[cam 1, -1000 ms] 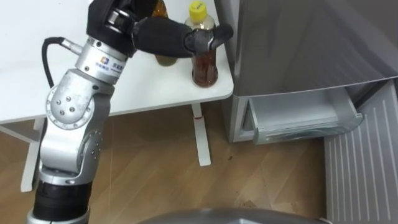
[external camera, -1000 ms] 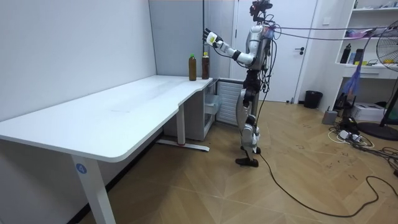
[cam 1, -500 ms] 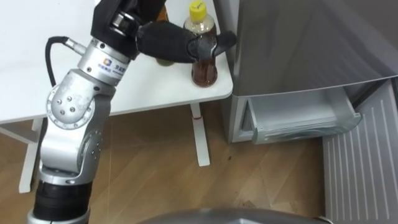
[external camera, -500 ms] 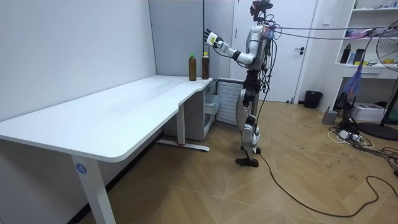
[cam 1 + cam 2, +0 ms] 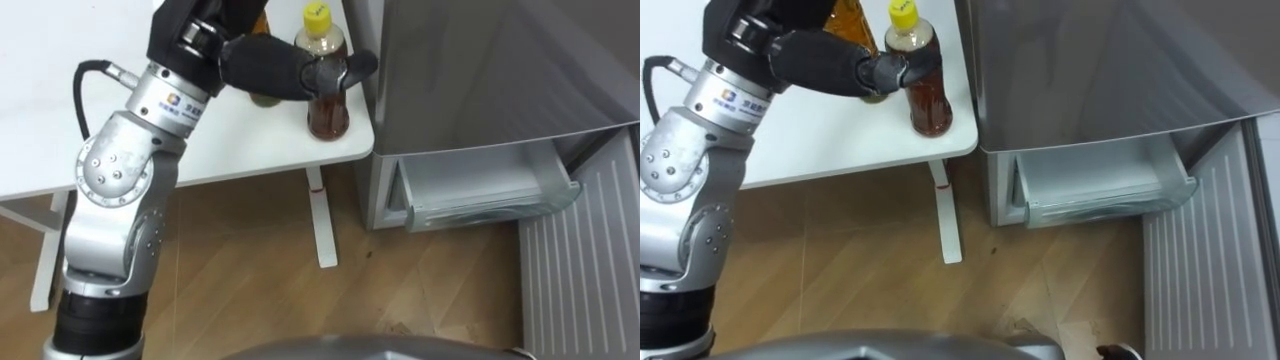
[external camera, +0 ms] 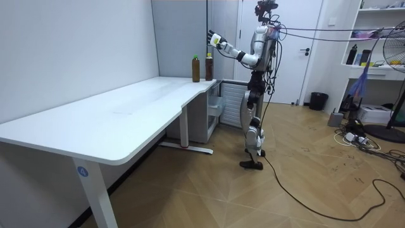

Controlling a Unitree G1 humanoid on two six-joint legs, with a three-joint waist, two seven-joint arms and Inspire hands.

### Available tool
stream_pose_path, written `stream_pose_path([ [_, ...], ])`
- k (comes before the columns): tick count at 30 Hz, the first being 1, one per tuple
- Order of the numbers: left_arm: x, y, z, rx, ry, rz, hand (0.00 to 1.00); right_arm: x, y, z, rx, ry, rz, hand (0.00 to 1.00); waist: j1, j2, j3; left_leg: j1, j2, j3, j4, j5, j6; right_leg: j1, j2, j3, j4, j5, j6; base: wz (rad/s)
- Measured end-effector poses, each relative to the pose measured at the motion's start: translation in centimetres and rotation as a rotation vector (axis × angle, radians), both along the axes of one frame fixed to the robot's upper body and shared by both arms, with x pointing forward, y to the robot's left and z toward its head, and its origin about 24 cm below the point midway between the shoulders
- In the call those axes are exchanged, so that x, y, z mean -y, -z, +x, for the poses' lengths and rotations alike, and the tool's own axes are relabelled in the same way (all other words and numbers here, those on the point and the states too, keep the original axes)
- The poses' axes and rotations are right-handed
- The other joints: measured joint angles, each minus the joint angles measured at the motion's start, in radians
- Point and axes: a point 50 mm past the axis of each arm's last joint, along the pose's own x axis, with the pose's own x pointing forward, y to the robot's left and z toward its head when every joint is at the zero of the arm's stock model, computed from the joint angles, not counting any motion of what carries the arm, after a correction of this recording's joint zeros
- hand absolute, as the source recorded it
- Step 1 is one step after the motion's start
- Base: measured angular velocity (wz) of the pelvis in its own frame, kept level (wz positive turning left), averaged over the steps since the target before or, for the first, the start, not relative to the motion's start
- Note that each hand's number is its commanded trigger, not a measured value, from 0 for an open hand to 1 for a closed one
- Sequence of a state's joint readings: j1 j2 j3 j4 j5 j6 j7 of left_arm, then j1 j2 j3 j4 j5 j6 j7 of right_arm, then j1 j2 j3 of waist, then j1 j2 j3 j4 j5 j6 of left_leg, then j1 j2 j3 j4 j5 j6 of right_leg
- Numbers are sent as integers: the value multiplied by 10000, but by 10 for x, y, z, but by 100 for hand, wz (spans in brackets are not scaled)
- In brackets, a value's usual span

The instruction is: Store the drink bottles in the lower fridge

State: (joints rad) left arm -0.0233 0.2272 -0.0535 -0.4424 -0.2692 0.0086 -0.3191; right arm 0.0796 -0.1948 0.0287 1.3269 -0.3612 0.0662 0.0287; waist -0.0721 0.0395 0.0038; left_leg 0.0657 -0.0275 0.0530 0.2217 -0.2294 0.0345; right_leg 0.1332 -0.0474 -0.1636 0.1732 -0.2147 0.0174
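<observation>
left hand (image 5: 285, 62): fingers (image 5: 355, 65) loosely apart, clamped on nothing, hovering over bottle top | yellow-capped bottle (image 5: 328, 112): upright on table (image 5: 230, 150) corner, just below fingertips, long axis vertical | likely next: lowering for side wrap | fridge drawer (image 5: 490, 190) to right

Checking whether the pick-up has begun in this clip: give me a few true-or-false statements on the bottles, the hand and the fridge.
1. The yellow-capped bottle stands upright near the white table's corner. True.
2. The fridge's lower drawer is shut. False: it is pulled out.
3. The left hand holds the yellow-capped bottle in the air. False: the bottle's base rests on the table, with the hand up by its neck.
4. A second bottle stands beside it on the table. True.
</observation>
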Motion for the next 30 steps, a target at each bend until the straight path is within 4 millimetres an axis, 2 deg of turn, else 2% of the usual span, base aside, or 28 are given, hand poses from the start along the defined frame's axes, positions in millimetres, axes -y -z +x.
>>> stream_pose_path([
  [5,-4,17,-4,-844,-198,28,0,-1,0,-1,-78,-98,76,0,-5,-47,17,50,-1,17,6,0,1,22,-6,2,-2,0,0,0],
  [12,-6,22,-4,-1217,-269,42,0,-1,0,3,-11,-125,57,0,7,-269,26,102,7,14,12,1,3,46,-3,99,-33,-6,6,0],
  [22,-6,28,-2,-1595,-346,18,0,-1,0,3,-42,-138,9,0,-7,-176,-1,94,80,21,13,0,2,78,47,259,-8,7,-12,0],
  [30,-7,30,-1,-1692,-392,-23,0,-3,0,7,106,-344,29,0,-63,-159,48,141,130,30,-3,-3,-4,103,83,247,126,7,-15,0],
])
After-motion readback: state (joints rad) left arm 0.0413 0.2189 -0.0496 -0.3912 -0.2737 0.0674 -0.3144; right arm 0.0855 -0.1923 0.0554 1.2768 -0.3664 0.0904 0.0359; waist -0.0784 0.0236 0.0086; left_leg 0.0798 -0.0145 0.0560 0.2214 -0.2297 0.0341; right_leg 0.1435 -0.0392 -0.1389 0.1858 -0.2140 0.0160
